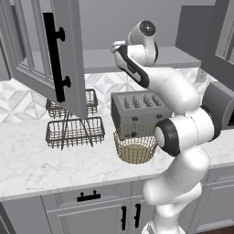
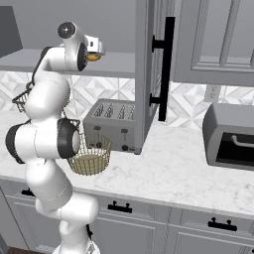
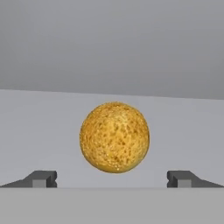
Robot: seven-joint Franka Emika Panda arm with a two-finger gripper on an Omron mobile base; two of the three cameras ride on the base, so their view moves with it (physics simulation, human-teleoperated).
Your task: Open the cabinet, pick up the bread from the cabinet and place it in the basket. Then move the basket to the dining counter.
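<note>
Fingertips [image 3: 44,179] of my claw [image 3: 112,179] stood wide apart and empty in the hand view, the bread [image 3: 114,137] dead ahead between them on the cabinet shelf, round, so no axis mattered. From the left base view, the basket [image 1: 135,145] waited near the worktop's front edge. From the right base view, the cabinet [image 2: 143,74] door hung open.

One bread [image 3: 114,137], one basket [image 1: 135,144], one toaster [image 1: 139,108], one two-tier rack [image 1: 75,130].
</note>
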